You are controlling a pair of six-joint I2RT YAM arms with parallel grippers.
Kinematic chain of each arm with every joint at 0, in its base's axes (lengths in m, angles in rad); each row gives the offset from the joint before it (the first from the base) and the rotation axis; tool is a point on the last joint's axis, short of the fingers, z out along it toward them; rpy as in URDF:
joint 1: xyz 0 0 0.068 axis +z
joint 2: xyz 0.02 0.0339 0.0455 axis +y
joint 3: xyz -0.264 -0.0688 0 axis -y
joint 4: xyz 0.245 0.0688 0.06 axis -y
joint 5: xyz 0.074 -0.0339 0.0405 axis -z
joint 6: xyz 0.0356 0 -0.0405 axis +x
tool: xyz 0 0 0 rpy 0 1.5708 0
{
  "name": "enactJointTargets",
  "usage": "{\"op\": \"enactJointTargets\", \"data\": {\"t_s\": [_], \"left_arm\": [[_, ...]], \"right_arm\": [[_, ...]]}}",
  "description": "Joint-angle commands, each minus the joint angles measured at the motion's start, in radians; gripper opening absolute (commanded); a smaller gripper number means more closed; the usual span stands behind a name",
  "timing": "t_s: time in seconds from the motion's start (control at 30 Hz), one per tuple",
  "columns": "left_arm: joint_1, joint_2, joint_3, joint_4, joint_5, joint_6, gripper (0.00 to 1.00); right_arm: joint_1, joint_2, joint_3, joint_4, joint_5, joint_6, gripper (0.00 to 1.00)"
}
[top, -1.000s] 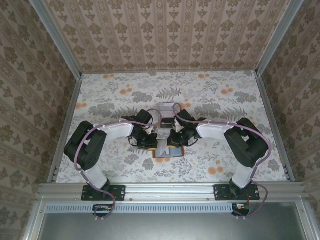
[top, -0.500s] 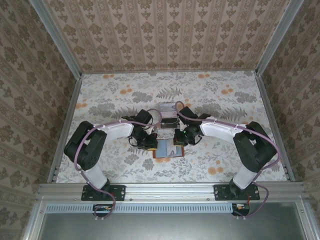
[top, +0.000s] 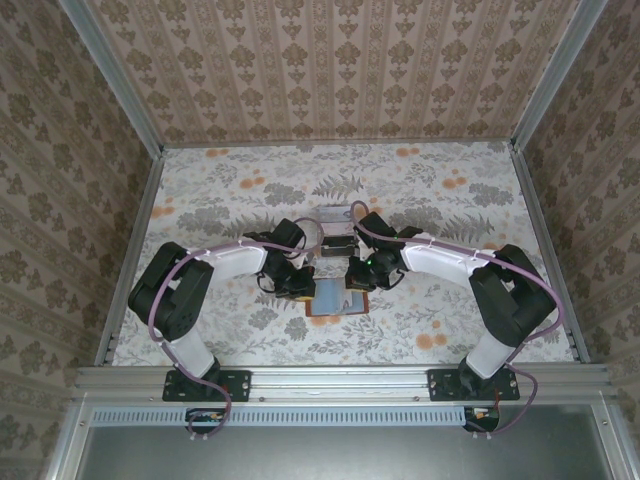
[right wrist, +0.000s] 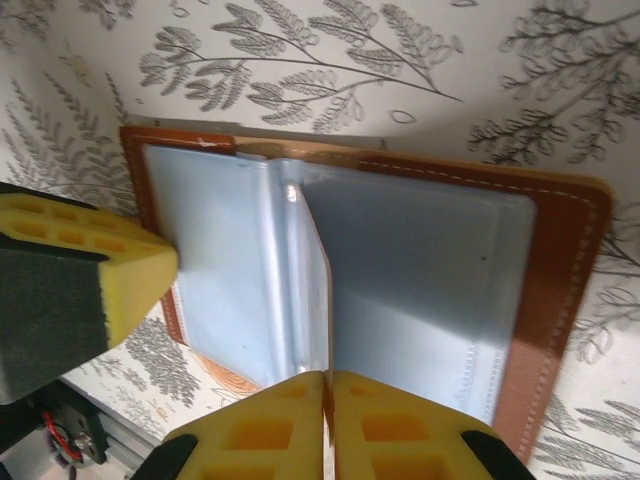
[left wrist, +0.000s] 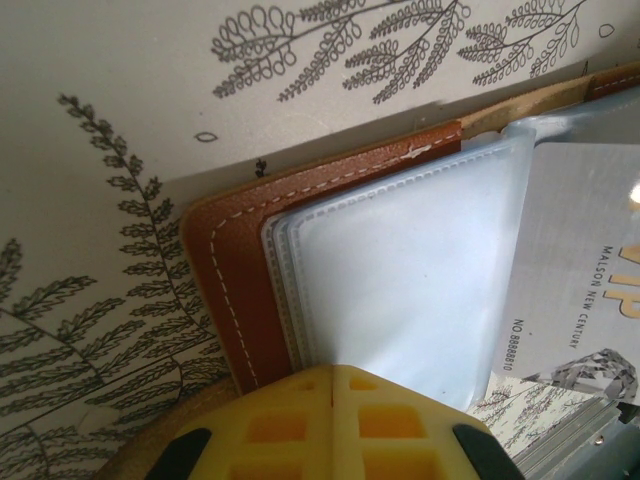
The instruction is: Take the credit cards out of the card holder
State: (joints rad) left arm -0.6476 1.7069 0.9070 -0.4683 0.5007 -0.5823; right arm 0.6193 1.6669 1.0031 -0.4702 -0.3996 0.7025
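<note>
In the top view, the card holder [top: 335, 303] is seen lying open on the patterned table [top: 220, 200], between the left gripper [top: 303, 285] and the right gripper [top: 353, 278], both lowered close to it; how their jaws stand cannot be made out there.

In the left wrist view, the left gripper [left wrist: 333, 378] is shown with its yellow fingers pressed together over the holder's clear sleeves [left wrist: 400, 270]. A silver credit card [left wrist: 580, 250] lettered VIP is seen at the right edge.

In the right wrist view, the right gripper [right wrist: 328, 382] is shown with its fingers pressed together above the open card holder [right wrist: 560, 290]. A raised sleeve leaf [right wrist: 310, 280] is seen running to their seam; whether it is pinched cannot be told.
</note>
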Motion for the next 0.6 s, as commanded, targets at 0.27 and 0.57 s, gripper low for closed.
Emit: {"op": "enactJointTargets", "data": {"t_s": [0.27, 0.57], "left_arm": [[0.003, 0.005, -0.008, -0.083, -0.085, 0.013, 0.00], [0.014, -0.046, 0.037, -0.110, -0.090, 0.014, 0.00]], "right_arm": [[0.016, 0.025, -0.001, 0.036, -0.039, 0.035, 0.14], [0.016, 0.000, 0.036, -0.027, 0.011, 0.013, 0.07]]}}
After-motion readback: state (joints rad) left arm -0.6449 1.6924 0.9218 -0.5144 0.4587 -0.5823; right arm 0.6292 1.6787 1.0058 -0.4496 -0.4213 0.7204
